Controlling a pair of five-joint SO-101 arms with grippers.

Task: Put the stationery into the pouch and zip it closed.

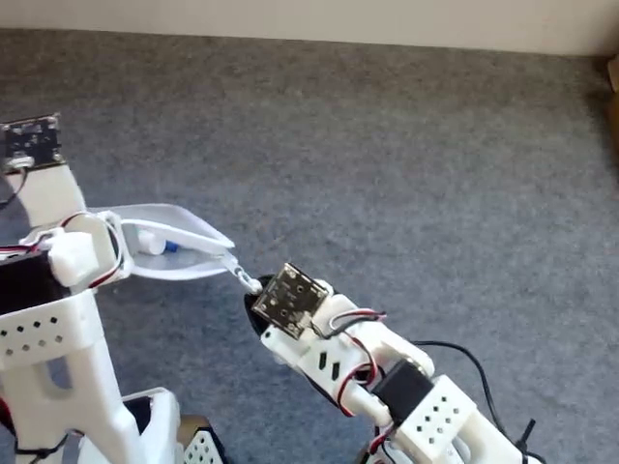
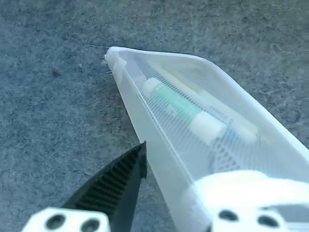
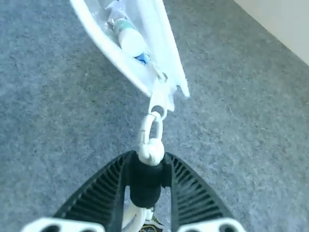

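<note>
we have the pouch [image 1: 172, 224] lengthwise between us: left tool [image 2: 179, 192] opening at one end, right tool [image 3: 145, 166] clamped on the zip pull [image 3: 153, 129].

A translucent white mesh pouch [image 2: 161, 145] with smooth plastic edges is tilted, its mouth gaping. Inside the pouch, lengthwise, lies a white cylindrical pen with a teal band [image 2: 181, 108]. From the pouch's pointed end a white ring-link zip pull [image 3: 153, 128] stretches straight out.

translucent mesh plastic pouch [image 2: 193, 130], rough grey carpet [image 1: 406, 145]
</note>
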